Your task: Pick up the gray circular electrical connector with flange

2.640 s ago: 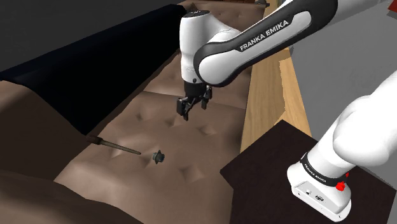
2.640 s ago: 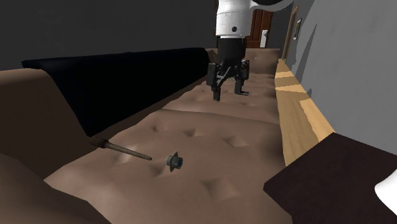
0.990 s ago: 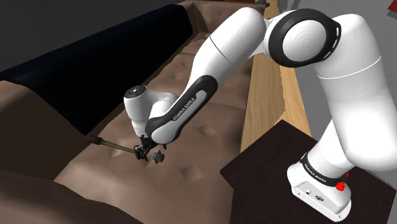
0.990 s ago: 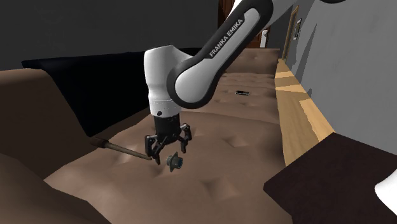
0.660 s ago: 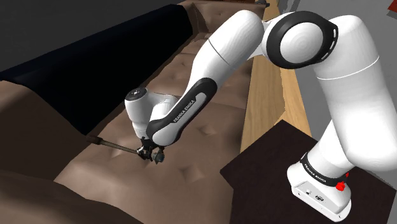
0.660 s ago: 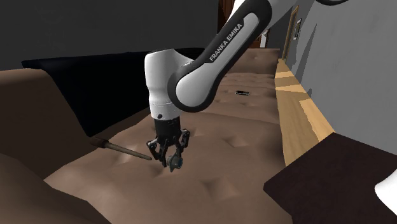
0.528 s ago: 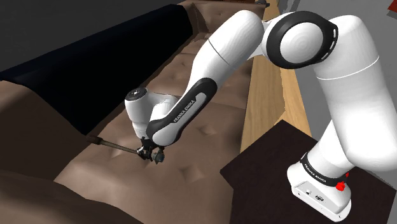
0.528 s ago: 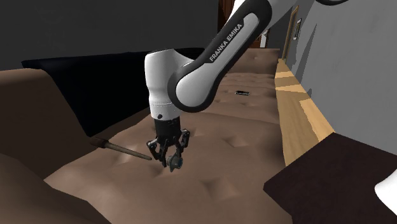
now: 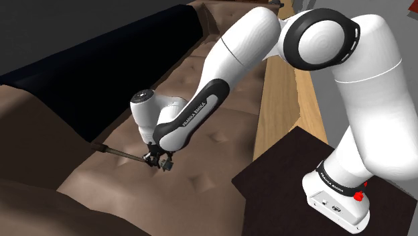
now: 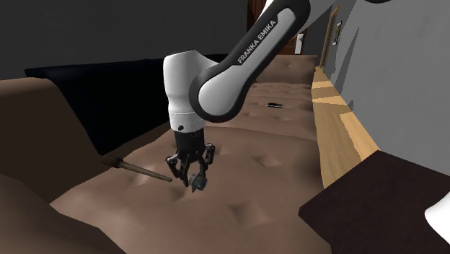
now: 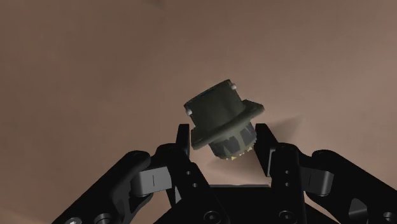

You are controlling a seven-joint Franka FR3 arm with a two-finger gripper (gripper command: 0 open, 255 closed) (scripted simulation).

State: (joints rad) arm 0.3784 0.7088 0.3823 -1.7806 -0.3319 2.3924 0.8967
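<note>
The gripper (image 11: pixel 224 145) is open around the gray-green flanged connector (image 11: pixel 221 121). Its fingers stand either side of the ribbed barrel under the flange, which will likely guard against slipping. The connector lies tilted on the brown sofa seat (image 10: pixel 252 187) toward its armrest end, near a thin rod-like tool (image 9: pixel 124 155).

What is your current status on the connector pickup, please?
Gripper open around connector. Connector tilted, down at sofa cushion. Thin rod close beside gripper.
</note>
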